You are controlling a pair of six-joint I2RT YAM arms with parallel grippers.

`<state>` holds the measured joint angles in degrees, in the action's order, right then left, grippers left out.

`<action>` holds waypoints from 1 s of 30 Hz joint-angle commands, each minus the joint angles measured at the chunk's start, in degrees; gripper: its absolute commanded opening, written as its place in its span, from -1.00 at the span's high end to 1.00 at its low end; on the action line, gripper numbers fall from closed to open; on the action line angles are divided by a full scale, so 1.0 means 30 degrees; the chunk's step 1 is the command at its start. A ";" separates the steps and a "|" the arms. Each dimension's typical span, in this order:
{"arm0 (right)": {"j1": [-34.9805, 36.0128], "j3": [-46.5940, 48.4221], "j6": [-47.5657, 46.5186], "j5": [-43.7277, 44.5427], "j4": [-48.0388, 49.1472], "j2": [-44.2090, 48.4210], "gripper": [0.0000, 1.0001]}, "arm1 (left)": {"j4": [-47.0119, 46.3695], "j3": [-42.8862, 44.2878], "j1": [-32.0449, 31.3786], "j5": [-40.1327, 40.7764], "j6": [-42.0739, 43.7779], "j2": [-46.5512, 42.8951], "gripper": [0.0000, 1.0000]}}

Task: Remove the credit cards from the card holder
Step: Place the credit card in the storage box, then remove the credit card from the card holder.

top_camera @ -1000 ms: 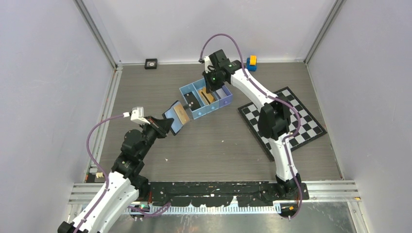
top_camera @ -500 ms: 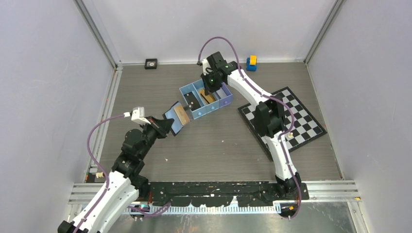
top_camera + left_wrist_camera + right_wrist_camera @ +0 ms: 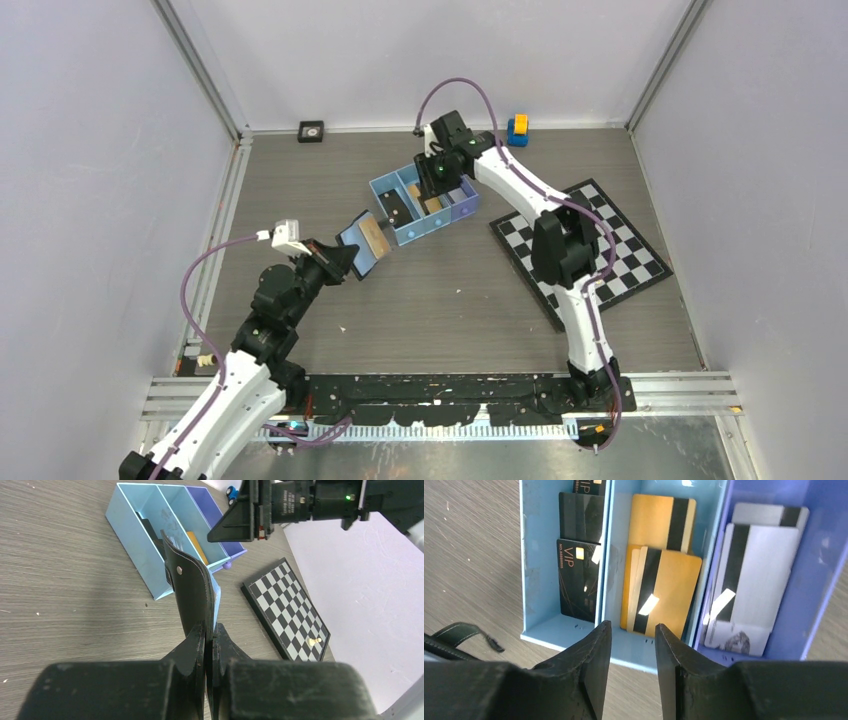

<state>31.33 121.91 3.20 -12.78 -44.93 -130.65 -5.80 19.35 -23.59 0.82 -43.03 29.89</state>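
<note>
My left gripper (image 3: 210, 630) is shut on the bottom edge of the black card holder (image 3: 192, 592), holding it upright above the table. From above, the card holder (image 3: 352, 240) hangs open with an orange-gold credit card (image 3: 374, 237) showing on its pale blue inside. My right gripper (image 3: 631, 626) is open with nothing between its fingers, hovering over the middle compartment of the blue tray (image 3: 569, 635). Gold credit cards (image 3: 664, 592) lie in the tray's middle compartment, black VIP cards (image 3: 579, 575) in the left one, and silver cards (image 3: 749, 580) in the purple right one.
The tray (image 3: 385, 188) sits mid-table just beyond the card holder. A chequered board (image 3: 620, 250) with a pale pawn (image 3: 313, 641) lies to the right. A blue-and-yellow toy (image 3: 517, 128) and a small black square object (image 3: 311, 130) stand by the back wall.
My right gripper's jaws have come apart above the tray and its wrist has shifted slightly. The left arm and the card holder have stayed put.
</note>
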 commanded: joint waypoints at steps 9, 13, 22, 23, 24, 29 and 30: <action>0.0876 -0.9229 0.6322 0.4725 0.4935 0.9235 -0.09 | -0.3295 -0.0196 0.0043 -0.1944 -0.0308 0.1836 1.00; 0.0850 -1.3600 0.7446 0.4674 0.6079 1.2076 -0.21 | -0.4316 -0.0189 0.0028 -0.2991 -0.0509 0.2909 1.00; 0.0864 -2.4035 0.9434 0.2369 1.3852 1.8826 -0.68 | -0.8774 -0.0473 0.0013 -0.6293 -0.0685 0.5041 1.00; 0.0861 -2.4989 0.9499 0.2111 1.5212 1.9336 -0.69 | -0.9142 -0.0358 0.0013 -0.6665 -0.0702 0.5500 0.97; 0.0857 -2.6068 0.9746 0.2009 1.7506 2.0002 -0.70 | -0.9488 -0.0306 0.0013 -0.7016 -0.0763 0.5849 0.96; 0.0715 -2.9461 1.1578 0.1837 2.2319 2.1209 -0.74 | -1.1902 -0.0219 0.0010 -0.8968 -0.1304 0.7222 0.99; 0.0718 -2.9607 1.1610 0.0759 2.3057 2.1033 -0.74 | -1.2144 -0.0198 0.0013 -0.9197 -0.1391 0.7376 1.00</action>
<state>33.93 35.99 33.80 -5.43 5.52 -68.77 -30.46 17.65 -23.62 -20.43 -45.69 51.03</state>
